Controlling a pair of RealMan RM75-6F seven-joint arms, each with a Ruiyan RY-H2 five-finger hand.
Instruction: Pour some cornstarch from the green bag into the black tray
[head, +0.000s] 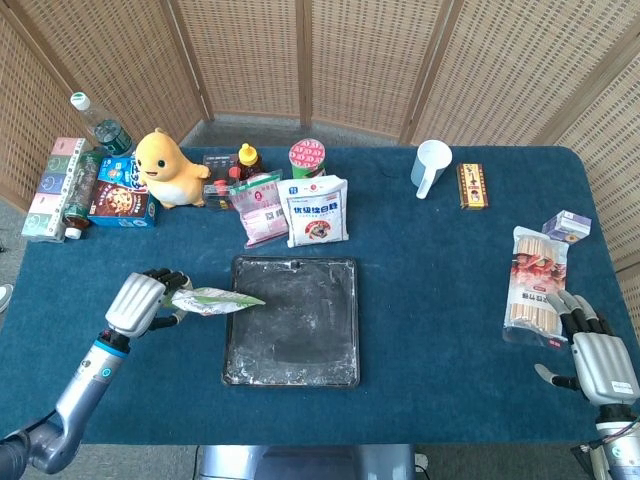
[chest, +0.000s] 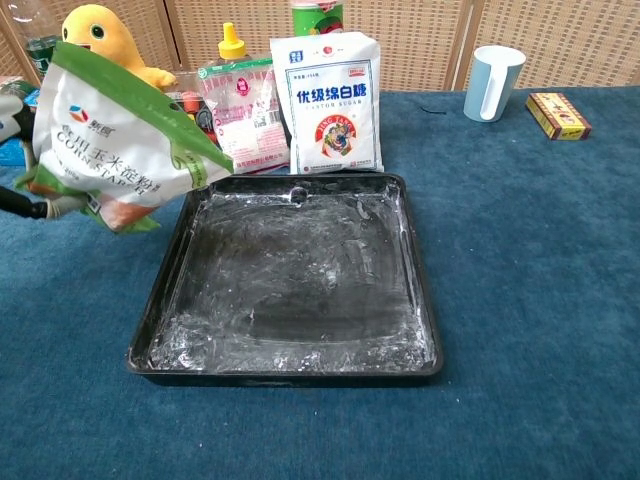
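Note:
My left hand (head: 137, 303) grips the green cornstarch bag (head: 212, 300) just left of the black tray (head: 292, 372). In the chest view the green bag (chest: 115, 150) is lifted off the table and tilted, its open top reaching over the black tray's (chest: 290, 368) left rim. The tray floor is smeared with white powder. Only a dark part of my left hand (chest: 22, 204) shows at the chest view's left edge. My right hand (head: 598, 360) is held above the table at the far right, fingers apart, holding nothing.
Behind the tray stand a white sugar bag (head: 317, 211), a pink packet (head: 259, 207), a yellow duck toy (head: 167, 168), a sauce bottle (head: 248, 160) and boxes. A white mug (head: 431, 167) sits at the back right. A chopsticks packet (head: 533, 283) lies near my right hand.

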